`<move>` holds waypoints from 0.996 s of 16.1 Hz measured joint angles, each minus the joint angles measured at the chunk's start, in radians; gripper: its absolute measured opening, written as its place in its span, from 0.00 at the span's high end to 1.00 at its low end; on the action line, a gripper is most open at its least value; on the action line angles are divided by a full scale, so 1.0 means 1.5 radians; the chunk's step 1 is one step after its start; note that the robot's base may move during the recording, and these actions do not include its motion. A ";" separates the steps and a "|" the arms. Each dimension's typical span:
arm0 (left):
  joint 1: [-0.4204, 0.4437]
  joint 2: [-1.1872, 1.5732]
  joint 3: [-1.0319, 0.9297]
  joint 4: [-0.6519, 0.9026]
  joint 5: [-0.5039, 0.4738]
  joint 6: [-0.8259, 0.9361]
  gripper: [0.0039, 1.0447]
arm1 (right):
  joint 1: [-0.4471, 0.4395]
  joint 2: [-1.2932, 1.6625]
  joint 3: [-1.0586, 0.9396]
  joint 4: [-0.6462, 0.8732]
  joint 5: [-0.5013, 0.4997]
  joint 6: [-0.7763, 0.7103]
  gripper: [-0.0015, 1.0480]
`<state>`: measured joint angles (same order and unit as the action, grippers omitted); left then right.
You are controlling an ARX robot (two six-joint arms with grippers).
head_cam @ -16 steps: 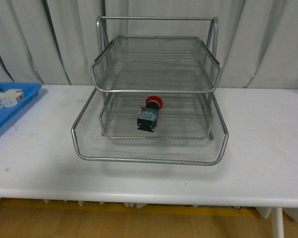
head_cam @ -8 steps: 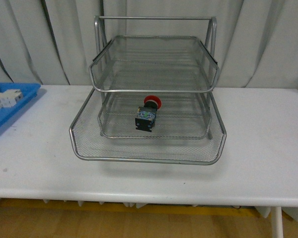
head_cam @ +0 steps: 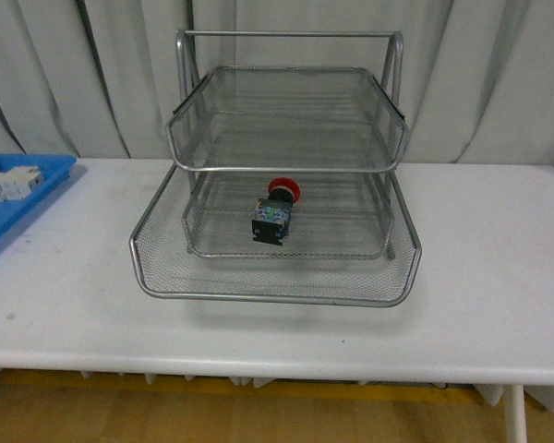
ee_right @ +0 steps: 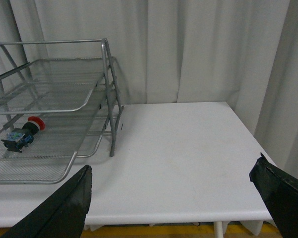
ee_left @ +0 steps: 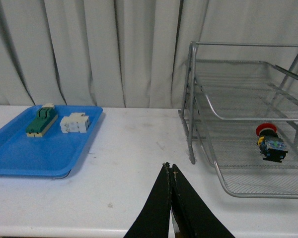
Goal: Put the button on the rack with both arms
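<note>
The button point(head_cam: 275, 210), with a red cap and dark body, lies on its side on the middle tier of the silver wire rack point(head_cam: 275, 277) at the table's middle. It also shows in the left wrist view point(ee_left: 269, 144) and the right wrist view point(ee_right: 23, 134). Neither arm shows in the front view. My left gripper point(ee_left: 168, 166) is shut and empty, above the bare table left of the rack point(ee_left: 191, 124). My right gripper point(ee_right: 174, 173) is open wide and empty, above the table right of the rack point(ee_right: 110, 119).
A flat blue tray point(ee_left: 20, 153) at the table's left holds a green-and-cream component point(ee_left: 40, 120) and a white terminal block point(ee_left: 74, 123); it shows at the front view's left edge point(head_cam: 9, 214). Grey curtains hang behind. The table's front edge is near.
The whole front view shifted slightly left between one second ago and half a second ago; since then nothing has moved. The button stays on the middle tier.
</note>
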<state>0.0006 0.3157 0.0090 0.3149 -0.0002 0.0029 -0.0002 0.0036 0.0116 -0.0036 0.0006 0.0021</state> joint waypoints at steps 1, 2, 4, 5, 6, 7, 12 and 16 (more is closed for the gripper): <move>0.000 -0.014 0.000 -0.013 0.000 0.000 0.99 | 0.000 0.000 0.000 0.000 0.000 0.000 0.06; 0.000 -0.032 0.000 -0.030 0.000 0.000 0.99 | 0.000 0.000 0.000 0.000 0.000 0.000 0.06; 0.000 -0.058 0.000 -0.056 0.000 0.000 0.99 | 0.000 0.000 0.000 0.000 0.000 0.000 0.06; 0.000 -0.068 0.000 -0.067 0.000 0.000 0.99 | 0.000 0.000 0.000 0.000 0.000 0.000 0.06; 0.000 -0.082 0.000 -0.080 0.000 0.000 0.99 | 0.000 0.000 0.000 0.000 0.000 0.000 0.06; 0.000 -0.090 0.000 -0.089 0.000 0.000 0.99 | 0.000 0.000 0.000 0.000 0.000 0.000 0.06; 0.000 -0.204 0.000 -0.215 -0.001 0.000 0.99 | 0.000 0.000 0.000 0.000 0.000 0.000 0.06; 0.000 -0.204 0.000 -0.212 0.000 -0.001 0.80 | 0.000 0.000 0.000 0.000 0.000 0.000 0.06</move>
<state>0.0006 0.0090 0.0093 -0.0036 0.0002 0.0013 -0.0002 0.0036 0.0116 -0.0036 0.0002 0.0021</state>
